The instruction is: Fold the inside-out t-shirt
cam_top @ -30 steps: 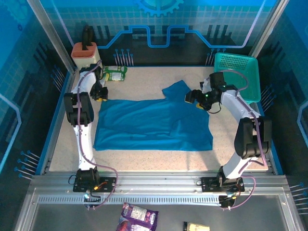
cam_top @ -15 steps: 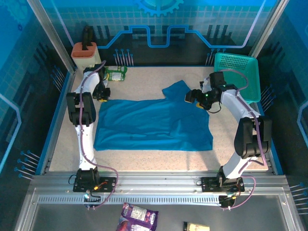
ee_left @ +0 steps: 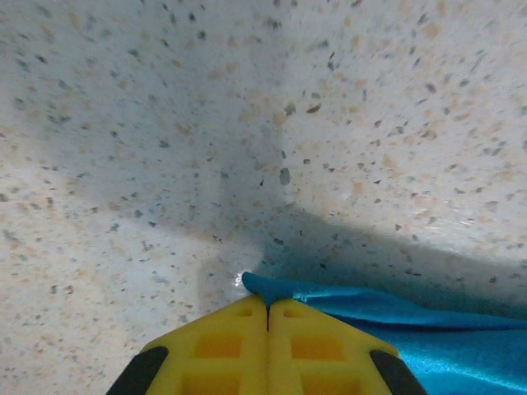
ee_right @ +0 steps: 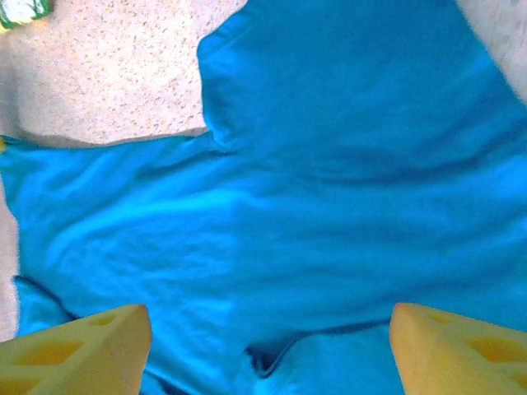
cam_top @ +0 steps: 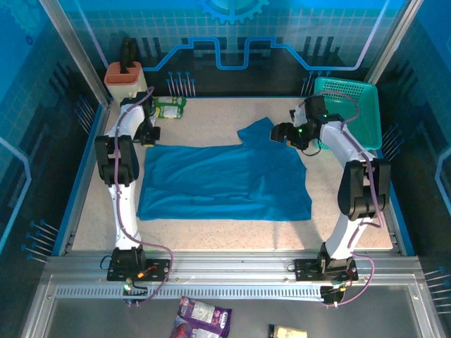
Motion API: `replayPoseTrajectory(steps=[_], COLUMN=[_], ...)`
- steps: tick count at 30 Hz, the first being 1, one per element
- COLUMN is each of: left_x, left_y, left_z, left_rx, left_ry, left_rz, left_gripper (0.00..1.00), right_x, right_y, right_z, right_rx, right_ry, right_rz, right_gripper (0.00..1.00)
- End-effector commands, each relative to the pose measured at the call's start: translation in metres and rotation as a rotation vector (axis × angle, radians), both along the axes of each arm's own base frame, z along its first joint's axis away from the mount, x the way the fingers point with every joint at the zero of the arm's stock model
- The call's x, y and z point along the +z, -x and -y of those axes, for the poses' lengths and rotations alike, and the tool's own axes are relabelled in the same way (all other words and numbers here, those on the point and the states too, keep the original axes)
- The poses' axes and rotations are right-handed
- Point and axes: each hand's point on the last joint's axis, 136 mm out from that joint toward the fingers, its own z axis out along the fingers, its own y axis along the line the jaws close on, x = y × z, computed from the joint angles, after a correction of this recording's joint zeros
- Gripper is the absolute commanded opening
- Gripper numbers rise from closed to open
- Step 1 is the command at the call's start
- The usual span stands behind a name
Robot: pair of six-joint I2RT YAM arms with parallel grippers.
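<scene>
Left tool (ee_left: 268, 317) clamped on far-left corner of inside-out t-shirt (cam_top: 218, 179) | right tool (ee_right: 269, 317) spread apart above its far-right part (shirt flat on worktop (cam_top: 204, 116))

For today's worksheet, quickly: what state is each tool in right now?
Left tool: closed on the t-shirt corner.
Right tool: open, holding nothing.

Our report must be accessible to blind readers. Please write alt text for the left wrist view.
The left tool, its two yellow fingers pressed together, pinches a corner of the blue shirt at the bottom of the picture. Above it lies the speckled table, crossed by a soft shadow.
</scene>
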Motion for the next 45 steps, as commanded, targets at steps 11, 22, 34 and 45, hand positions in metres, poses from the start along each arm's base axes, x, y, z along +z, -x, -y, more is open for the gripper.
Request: replayPoseTrajectory(steps=[11, 22, 34, 45], left_x=[0.023, 0.016, 0.016, 0.015], left_y=[-0.003, 0.003, 0.007, 0.006], left_z=[0.009, 0.015, 0.019, 0.014], left_rx=[0.038, 0.057, 0.057, 0.077], left_ry=[0.065, 0.107, 0.124, 0.109], left_rz=[0.051, 0.044, 0.038, 0.044], left_gripper=[0.00, 0.00, 0.00, 0.00], right_x=[-0.055, -0.094, -0.133, -0.097], right_y=[-0.103, -0.159, -0.155, -0.166], right_z=[0.024, 0.010, -0.005, -0.004], right_rx=[0.184, 0.205, 0.312, 0.292], right_ry=[0.269, 0.250, 0.226, 0.287], right_rz=[0.051, 0.113, 0.100, 0.181], right_gripper=[0.37, 0.35, 0.34, 0.04])
